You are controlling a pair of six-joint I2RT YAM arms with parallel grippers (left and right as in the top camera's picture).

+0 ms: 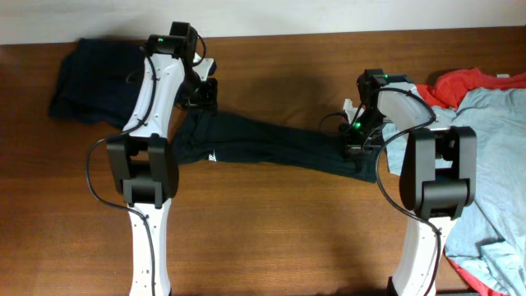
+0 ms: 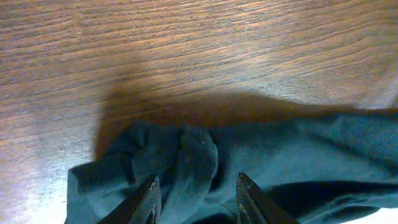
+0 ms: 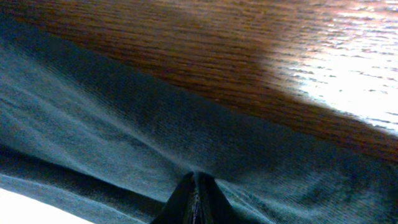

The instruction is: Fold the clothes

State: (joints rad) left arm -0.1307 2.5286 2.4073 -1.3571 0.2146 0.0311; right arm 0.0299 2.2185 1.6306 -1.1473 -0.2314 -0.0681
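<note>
Wooden surface [image 1: 279,238] is being crossed nine to three o'clock by a limp, light black T-shirt [image 1: 271,145], pinched at three by the right jaws; the left jaws are being held apart over its bunched nine o'clock edge.

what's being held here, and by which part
The right end effector is pinched shut on the black shirt at its right-hand end. The left end effector stands open around a bunched fold at the other end.

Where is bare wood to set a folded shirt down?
Free: the wood between black shirt and near table edge, between left arm and right arm; the strip beyond the shirt. Crowded: right side, blue-grey shirt; far left corner, navy pile.
</note>
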